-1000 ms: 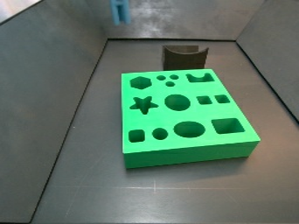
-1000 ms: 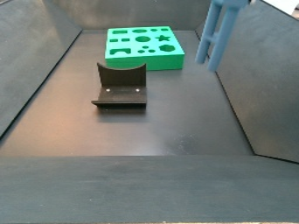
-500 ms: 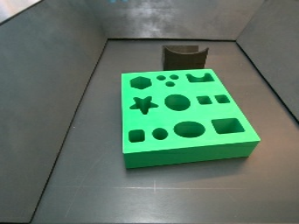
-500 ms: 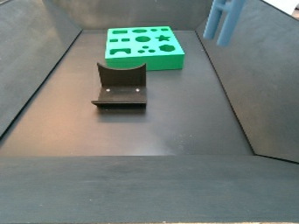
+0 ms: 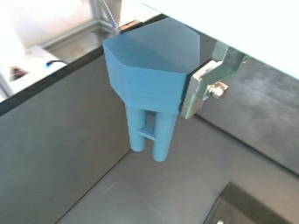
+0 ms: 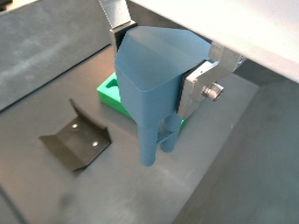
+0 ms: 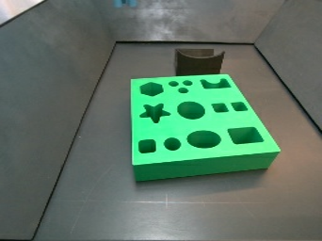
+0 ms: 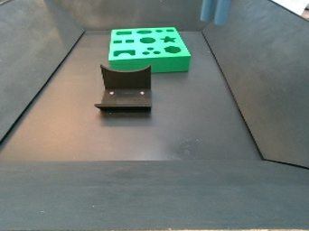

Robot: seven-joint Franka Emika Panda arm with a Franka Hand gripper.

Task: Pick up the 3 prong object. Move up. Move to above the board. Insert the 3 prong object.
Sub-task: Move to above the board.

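My gripper (image 5: pixel 155 63) is shut on the 3 prong object (image 5: pixel 146 74), a light-blue piece with a blocky head between the silver fingers (image 5: pixel 201 87) and its prongs hanging down. Both wrist views show this grip (image 6: pixel 158 66). The object (image 6: pixel 152 83) hangs high above the floor. In both side views only its prong tips (image 7: pixel 123 3) show at the upper edge (image 8: pixel 215 8), and the gripper itself is out of frame there. The green board (image 7: pixel 208 168) with cut-out holes lies flat on the floor (image 8: pixel 151 62). In a wrist view one corner (image 6: pixel 108 93) shows behind the object.
The dark fixture (image 8: pixel 125 87) stands on the floor next to the board's short side (image 7: pixel 199 59) and shows in a wrist view (image 6: pixel 76 144). Grey walls enclose the dark floor on all sides.
The 3 prong object has risen in the gripper, and now only its prong tips show at the upper edge of both side views. The board and the fixture have not moved.
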